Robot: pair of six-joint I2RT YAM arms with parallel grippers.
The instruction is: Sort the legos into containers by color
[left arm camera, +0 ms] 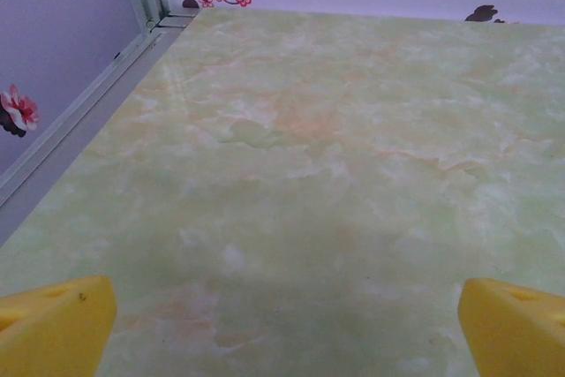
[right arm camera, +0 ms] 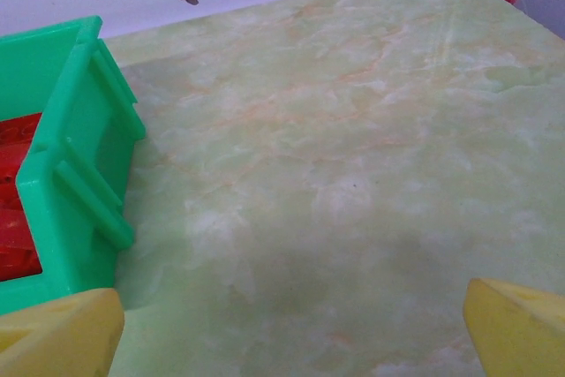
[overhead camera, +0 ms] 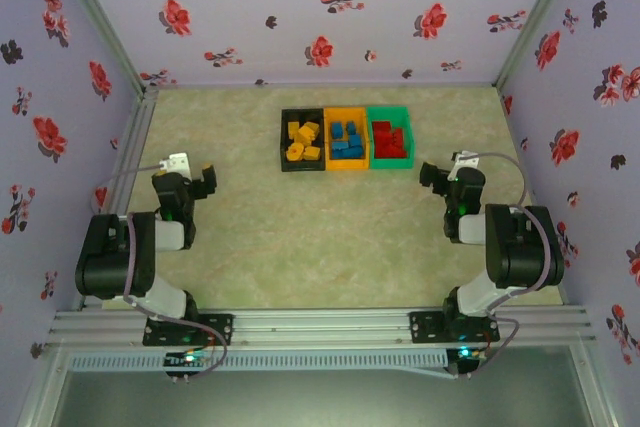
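Note:
Three bins stand side by side at the back middle of the table. The black bin [overhead camera: 285,147] holds several yellow-orange legos [overhead camera: 302,140]. Blue legos [overhead camera: 346,141] lie in the orange bin [overhead camera: 345,113], and red legos [overhead camera: 388,139] fill the green bin [overhead camera: 388,111]. In the right wrist view the green bin [right arm camera: 75,183] sits at the left with red legos [right arm camera: 16,209] inside. My left gripper [overhead camera: 205,179] hovers at the left, open and empty, its yellow fingertips [left arm camera: 53,328] wide apart over bare table. My right gripper [overhead camera: 432,176] is open and empty, just right of the green bin.
The marbled green tabletop [overhead camera: 320,237] is walled by floral purple panels [overhead camera: 300,7] on three sides. A metal rail [left arm camera: 79,103] runs along the left edge. Both arm bases sit on the aluminium frame [overhead camera: 320,327] at the near edge.

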